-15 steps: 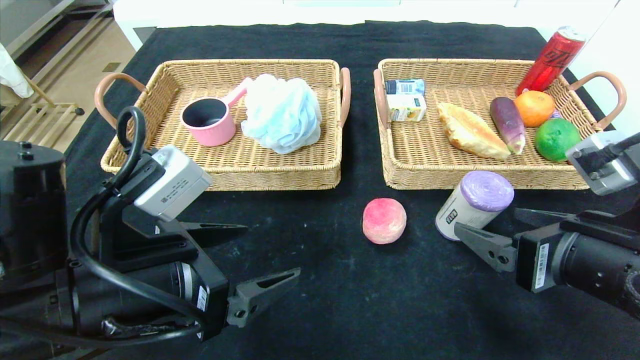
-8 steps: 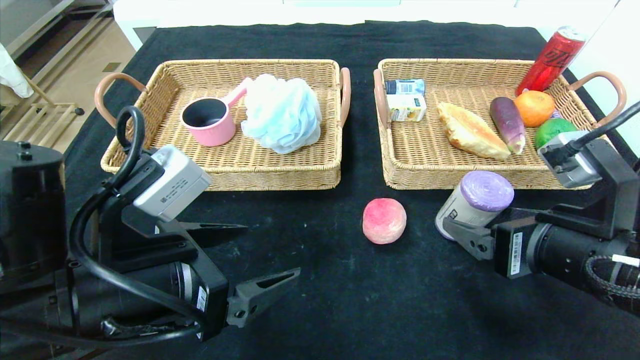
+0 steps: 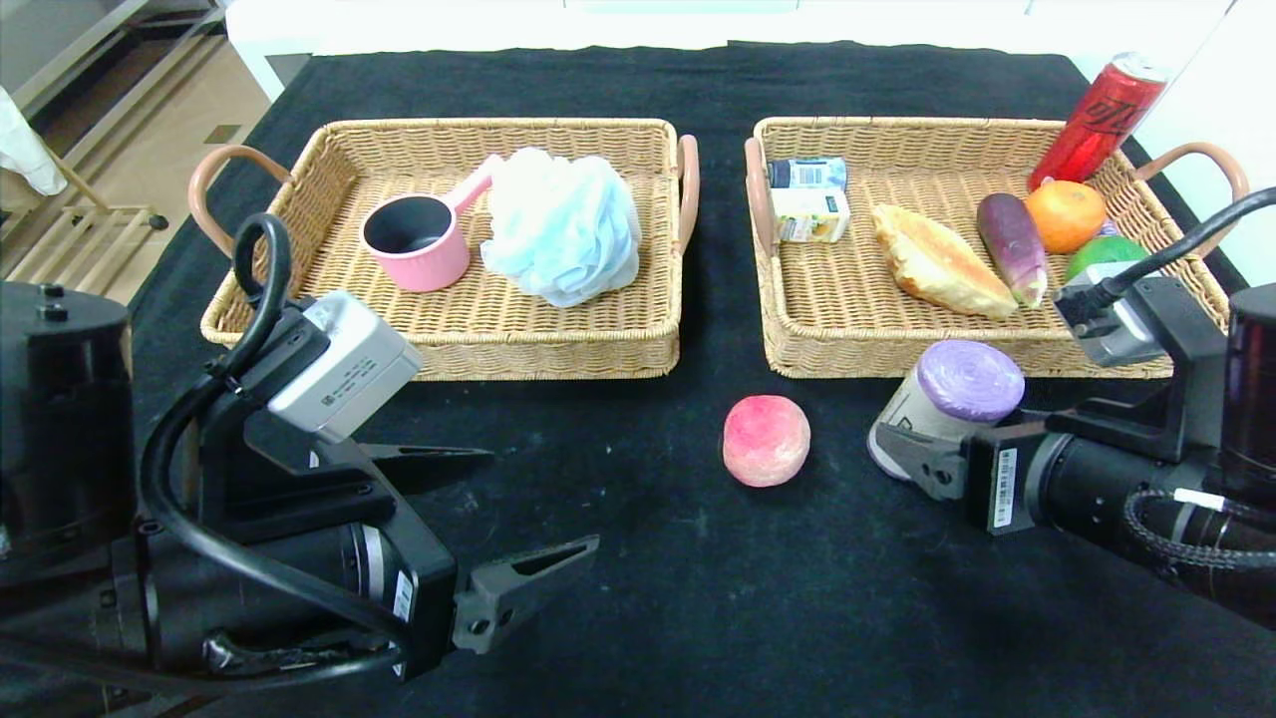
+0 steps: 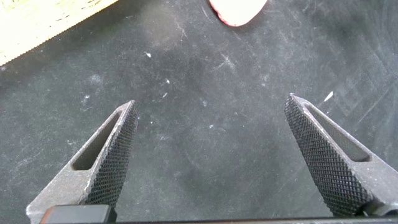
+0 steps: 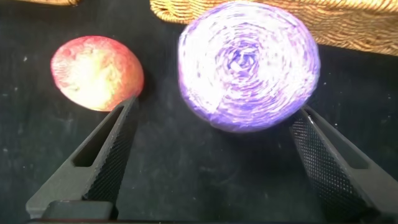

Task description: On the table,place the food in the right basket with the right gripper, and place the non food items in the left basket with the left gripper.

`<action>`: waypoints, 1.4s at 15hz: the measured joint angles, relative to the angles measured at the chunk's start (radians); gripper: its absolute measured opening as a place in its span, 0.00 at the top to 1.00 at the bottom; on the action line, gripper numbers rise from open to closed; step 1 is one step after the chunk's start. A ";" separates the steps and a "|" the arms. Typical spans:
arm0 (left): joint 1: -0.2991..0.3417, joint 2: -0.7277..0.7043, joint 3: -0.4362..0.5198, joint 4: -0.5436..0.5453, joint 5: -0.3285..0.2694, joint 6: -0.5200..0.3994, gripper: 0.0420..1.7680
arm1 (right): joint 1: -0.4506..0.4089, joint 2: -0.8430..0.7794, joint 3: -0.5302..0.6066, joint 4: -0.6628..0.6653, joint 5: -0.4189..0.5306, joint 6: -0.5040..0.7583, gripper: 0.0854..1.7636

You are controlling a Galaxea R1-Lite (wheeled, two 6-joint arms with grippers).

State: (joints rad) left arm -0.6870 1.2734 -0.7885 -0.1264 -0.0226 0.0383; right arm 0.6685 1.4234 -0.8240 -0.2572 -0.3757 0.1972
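I'm advancing the right gripper [image 5: 211, 155], jaws wide, until they are flanking the roll [image 3: 947, 404] in front of the right basket; wrong target, the peach [image 3: 766, 440] is food. The left gripper [image 3: 478, 519] is waiting spread, holding nothing.

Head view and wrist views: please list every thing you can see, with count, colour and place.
table: 1, black cloth, under everything
left basket: 1, tan wicker
pan: 1, pink, left basket
bath puff: 1, light blue, left basket
right basket: 1, tan wicker
cartons: 2, right basket, inner end
croissant: 1, golden, right basket
eggplant: 1, purple, right basket
orange: 1, right basket
lime: 1, green, partly hidden
can: 1, red, far corner
peach: 1, pink-red, on table
roll: 1, purple end, on table
left hand: open, above bare cloth
right hand: open, at roll
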 joint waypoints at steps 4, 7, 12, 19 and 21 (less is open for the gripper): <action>0.000 0.004 0.004 0.000 0.001 0.000 0.03 | -0.002 0.004 0.000 -0.004 -0.022 0.001 0.03; 0.000 0.005 0.006 -0.002 -0.003 0.000 0.03 | -0.009 0.007 0.000 -0.012 -0.020 0.003 0.22; 0.000 0.005 0.009 -0.003 -0.003 0.001 0.03 | -0.015 0.009 0.003 -0.013 -0.018 0.003 0.53; 0.000 0.005 0.011 -0.004 -0.003 0.001 0.03 | -0.016 0.013 0.006 -0.016 -0.018 0.004 0.59; 0.000 0.006 0.011 -0.004 -0.003 0.001 0.03 | -0.016 0.008 0.009 -0.014 -0.017 0.003 0.63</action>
State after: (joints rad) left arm -0.6870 1.2791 -0.7772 -0.1309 -0.0260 0.0398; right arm 0.6523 1.4311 -0.8153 -0.2717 -0.3930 0.2004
